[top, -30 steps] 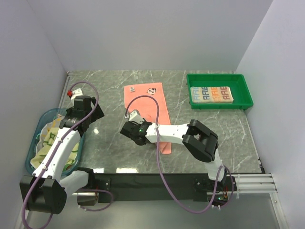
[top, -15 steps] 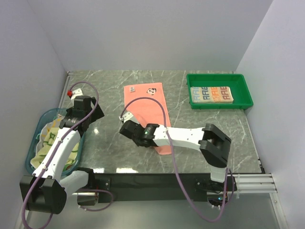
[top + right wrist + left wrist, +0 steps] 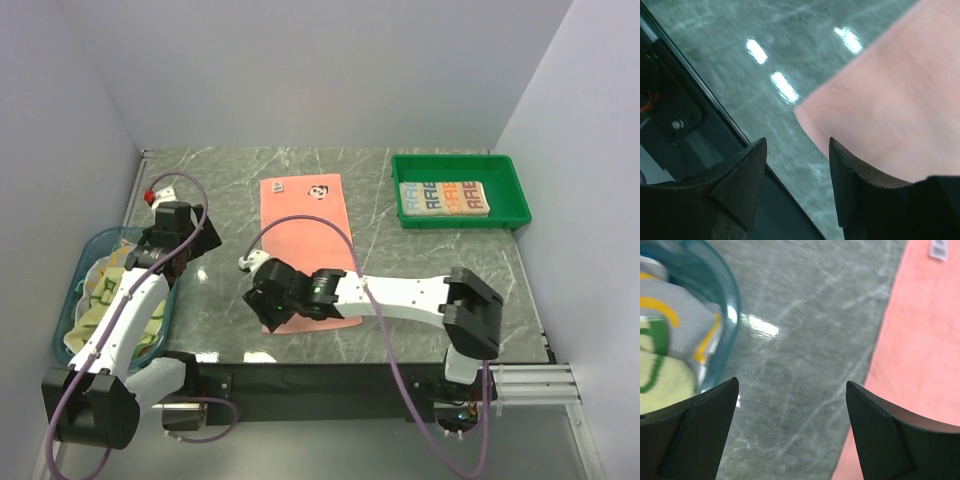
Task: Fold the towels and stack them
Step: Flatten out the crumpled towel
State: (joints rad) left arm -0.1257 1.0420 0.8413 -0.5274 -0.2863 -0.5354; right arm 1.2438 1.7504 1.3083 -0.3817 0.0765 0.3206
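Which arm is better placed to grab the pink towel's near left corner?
Right: the right gripper hangs open at that corner of the towel. The left gripper is back by the basket.

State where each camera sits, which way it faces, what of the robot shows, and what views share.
Top external: above and behind, looking down on the table; left arm and right arm show.
Left wrist: on the left arm, facing down at table between basket and pink towel; its fingers show.
Right wrist: on the right arm, facing down at the towel's near corner; its fingers show.
Shared: pink towel, all three.
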